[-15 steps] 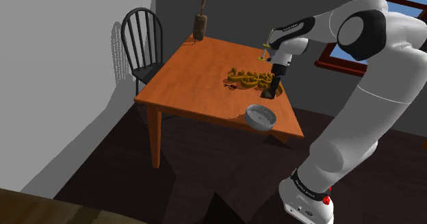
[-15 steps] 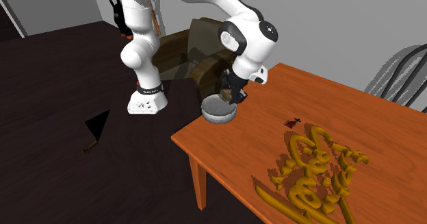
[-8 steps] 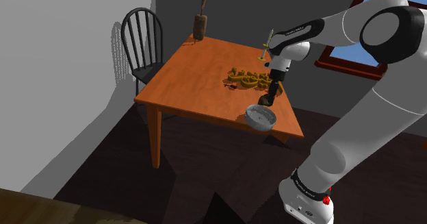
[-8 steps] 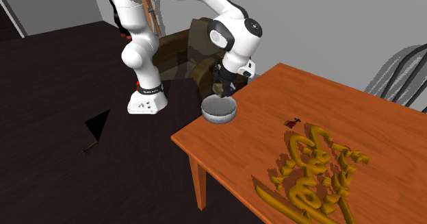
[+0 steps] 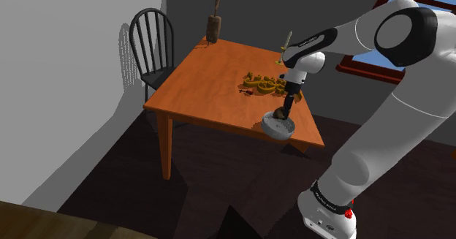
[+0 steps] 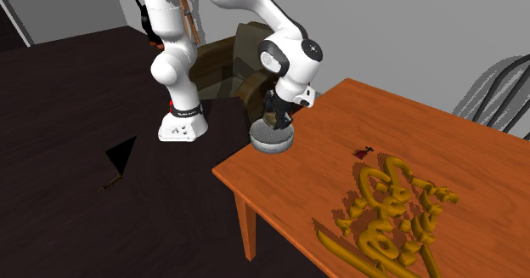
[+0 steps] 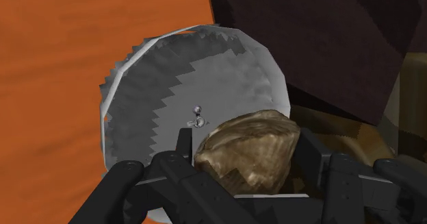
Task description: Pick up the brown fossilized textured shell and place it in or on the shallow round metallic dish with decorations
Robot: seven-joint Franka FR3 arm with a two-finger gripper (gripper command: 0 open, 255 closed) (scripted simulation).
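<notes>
The arm is reaching in from 2 o'clock in the shoulder view, its hand (image 5: 282,115) pointing steeply down and clasping the brown ribbed shell (image 7: 248,151) between both fingers, over the inside of the scalloped grey dish (image 7: 140,113). The dish is sitting on the orange tabletop's (image 5: 212,84) 5 o'clock corner. A dark spindle-back chair (image 5: 151,42) is standing at the tabletop's 10 o'clock, on dark flooring.

A room in a house, I'd say: orange wooden worktop (image 5: 212,77), black spindle-back chair (image 5: 156,75) drawn up, dark-red-framed window (image 5: 363,62), grey walls.
</notes>
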